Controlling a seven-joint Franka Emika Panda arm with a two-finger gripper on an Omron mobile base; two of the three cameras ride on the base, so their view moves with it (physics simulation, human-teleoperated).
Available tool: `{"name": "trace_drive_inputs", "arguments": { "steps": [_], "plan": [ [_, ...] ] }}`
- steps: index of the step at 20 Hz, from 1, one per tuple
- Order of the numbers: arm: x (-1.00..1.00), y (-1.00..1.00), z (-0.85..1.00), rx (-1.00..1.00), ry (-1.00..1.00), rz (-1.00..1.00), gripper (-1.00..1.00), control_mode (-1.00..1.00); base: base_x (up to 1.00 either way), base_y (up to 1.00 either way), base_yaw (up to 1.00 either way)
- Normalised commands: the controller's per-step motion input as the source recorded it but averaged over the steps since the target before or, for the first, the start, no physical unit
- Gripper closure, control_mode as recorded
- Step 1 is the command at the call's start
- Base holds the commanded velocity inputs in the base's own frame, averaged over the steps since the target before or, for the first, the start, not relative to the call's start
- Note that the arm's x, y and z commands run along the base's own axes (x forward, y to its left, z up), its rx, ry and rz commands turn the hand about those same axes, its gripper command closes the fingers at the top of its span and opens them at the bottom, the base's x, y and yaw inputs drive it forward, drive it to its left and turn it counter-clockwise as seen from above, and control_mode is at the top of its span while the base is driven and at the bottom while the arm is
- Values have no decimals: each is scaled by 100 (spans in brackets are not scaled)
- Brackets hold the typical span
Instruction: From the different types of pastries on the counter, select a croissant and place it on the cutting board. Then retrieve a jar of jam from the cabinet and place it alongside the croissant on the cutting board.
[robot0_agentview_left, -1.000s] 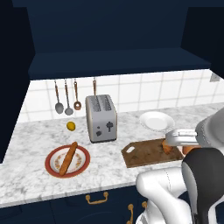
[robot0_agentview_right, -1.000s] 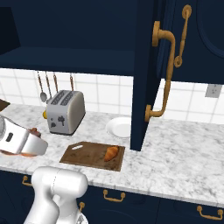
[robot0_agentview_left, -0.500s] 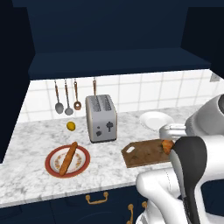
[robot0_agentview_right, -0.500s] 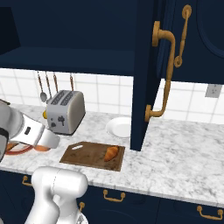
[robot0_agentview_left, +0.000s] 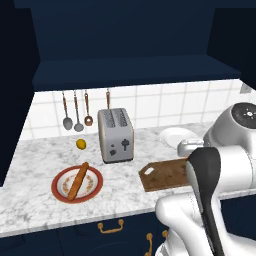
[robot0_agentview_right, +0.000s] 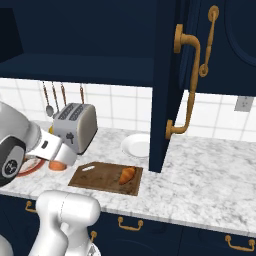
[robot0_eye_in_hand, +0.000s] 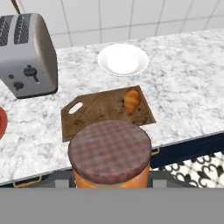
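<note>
A golden croissant (robot0_eye_in_hand: 131, 99) lies on the right part of the brown cutting board (robot0_eye_in_hand: 94, 111), also seen in the right base view as croissant (robot0_agentview_right: 127, 174) on board (robot0_agentview_right: 95, 178). My gripper (robot0_agentview_right: 58, 160) is shut on a jam jar (robot0_eye_in_hand: 110, 154) with orange contents and a checkered reddish lid. The jar (robot0_agentview_right: 57, 165) hangs just left of the board's handle end, above the counter's front. In the hand view my fingertips show on both sides of the jar. In the left base view my arm covers part of the board (robot0_agentview_left: 162, 174).
A silver toaster (robot0_agentview_right: 75, 127) stands behind the board's left end and a white plate (robot0_eye_in_hand: 122, 60) behind the board. A red plate with a baguette (robot0_agentview_left: 77, 182) and a lemon (robot0_agentview_left: 81, 144) lie to the left. The open cabinet door (robot0_agentview_right: 167, 85) hangs right of the board.
My hand has swung with the jar from the far left toward the cutting board's left end. The croissant and board have stayed put.
</note>
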Motion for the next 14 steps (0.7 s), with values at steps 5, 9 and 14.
{"name": "trace_drive_inputs", "arguments": {
  "steps": [5, 9, 14],
  "plan": [
    [8, 0, -70, -11, -24, 0, 100, -100, 0, 0, 0],
    [7, -12, -82, -3, -21, 0, 100, -100, 0, 0, 0],
    [8, -30, -98, 0, -20, 0, 100, -100, 0, 0, 0]
  ]
}}
